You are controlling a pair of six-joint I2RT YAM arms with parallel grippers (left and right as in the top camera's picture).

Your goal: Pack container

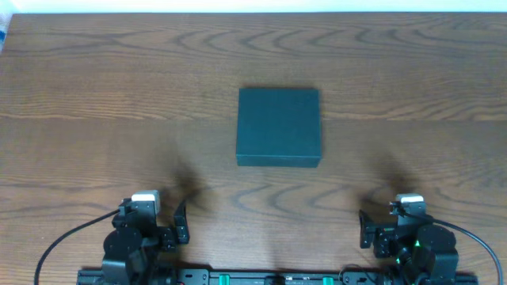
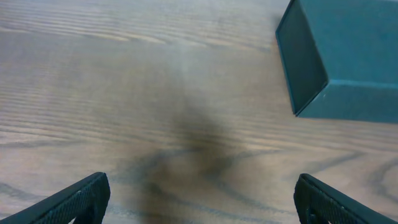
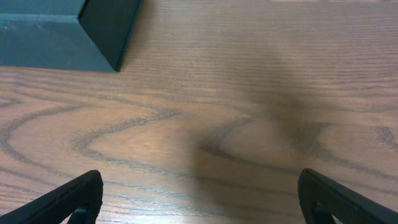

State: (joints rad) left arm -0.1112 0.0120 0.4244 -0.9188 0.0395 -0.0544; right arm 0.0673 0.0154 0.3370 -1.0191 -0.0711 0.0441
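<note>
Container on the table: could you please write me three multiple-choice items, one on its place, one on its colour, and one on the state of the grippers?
1. Where on the table is the container?
A. Near the middle, apart from both arms
B. At the far left edge
C. Hanging over the near edge

2. What colour is the container?
A. Red
B. Dark teal
C. White

3. The two grippers are:
A. Both shut
B. Both open and empty
C. One open, one shut

Answers:
1 A: the overhead view shows it mid-table, ahead of both arms.
2 B: every view shows it dark teal.
3 B: the left gripper and right gripper each show only bare wood in a wide gap.
</note>
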